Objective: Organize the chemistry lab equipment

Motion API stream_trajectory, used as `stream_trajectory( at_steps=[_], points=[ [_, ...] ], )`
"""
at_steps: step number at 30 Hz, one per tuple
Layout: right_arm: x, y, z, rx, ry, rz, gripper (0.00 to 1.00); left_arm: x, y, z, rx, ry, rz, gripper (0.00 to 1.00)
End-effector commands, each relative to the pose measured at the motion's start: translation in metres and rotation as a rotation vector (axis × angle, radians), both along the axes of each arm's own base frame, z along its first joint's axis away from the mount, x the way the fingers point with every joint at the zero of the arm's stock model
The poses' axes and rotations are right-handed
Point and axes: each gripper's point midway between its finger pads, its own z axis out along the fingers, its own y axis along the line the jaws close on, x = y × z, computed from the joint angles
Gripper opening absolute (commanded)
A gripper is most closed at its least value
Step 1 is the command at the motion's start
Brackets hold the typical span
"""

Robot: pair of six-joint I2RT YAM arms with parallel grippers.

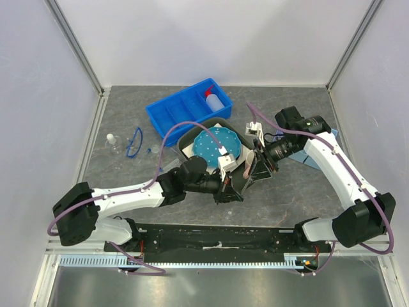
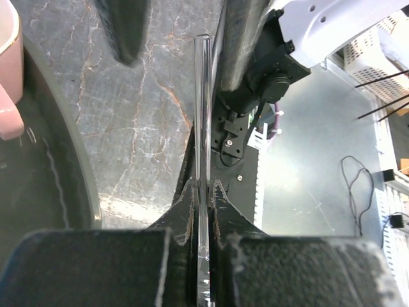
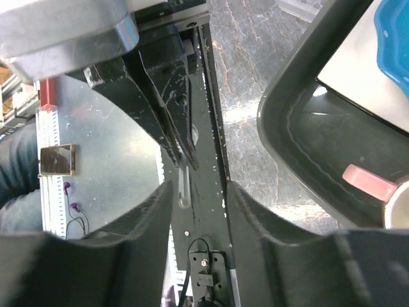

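Far left of the counter [image 1: 287, 198]: white-capped bottle [image 1: 112, 141] upright, blue goggles [image 1: 134, 142] just beside it on its right, and a few tiny bits near the goggles that are too small to tell. Further back is a blue bin [image 1: 182, 110] with dividers; the white squeeze bottle with red nozzle [image 1: 216, 99] lies in its right-end compartment. Just in front of the bin sits a black tray [image 1: 190, 135] holding the blue dotted plate [image 1: 214, 144].

The left arm reaches across from the left, with the left gripper [image 2: 202, 208] at the near right corner of the tray. It is closed tight on a thin clear rod [image 2: 202, 96] — the pads pinch it near one end and the rest sticks straight out past the fingertips, over the counter beside the tray rim. Can't tell if it is solid or a tube. A pink mug [image 2: 7, 77] shows at the left edge of the left wrist view, inside the tray.

The right gripper [image 3: 195, 198] faces the left one from the other side, jaws parted and holding nothing. In the right wrist view the left gripper's dark fingers [image 3: 169, 121] and the rod's tip sit in line with the gap, and the pads are not touching the rod. The tray wall and the mug's pink handle sit to the right in that view.

Behind the right gripper is a small white object [image 1: 254, 128] — unclear what.
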Motion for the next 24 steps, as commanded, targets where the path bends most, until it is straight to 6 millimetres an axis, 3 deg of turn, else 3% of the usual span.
stream_trajectory(
  at_steps=[1,4,7,16,24],
  points=[
    [0.005,0.007,0.037,0.091,-0.138,0.032,0.58,-0.014,0.007,0.033,-0.119,0.051,0.0,0.02],
    [0.007,0.008,0.052,0.108,-0.189,0.037,0.73,-0.017,0.015,0.035,-0.13,0.078,0.025,0.02],
    [0.012,0.01,0.068,0.129,-0.254,0.041,0.81,-0.018,0.025,0.039,-0.148,0.087,0.06,0.02],
    [0.011,0.014,0.091,0.208,-0.378,0.054,0.83,-0.005,0.054,0.057,-0.184,0.081,0.229,0.02],
    [0.018,0.031,0.09,0.318,-0.407,-0.004,0.85,0.036,0.072,0.098,-0.282,0.09,0.449,0.02]
  ],
)
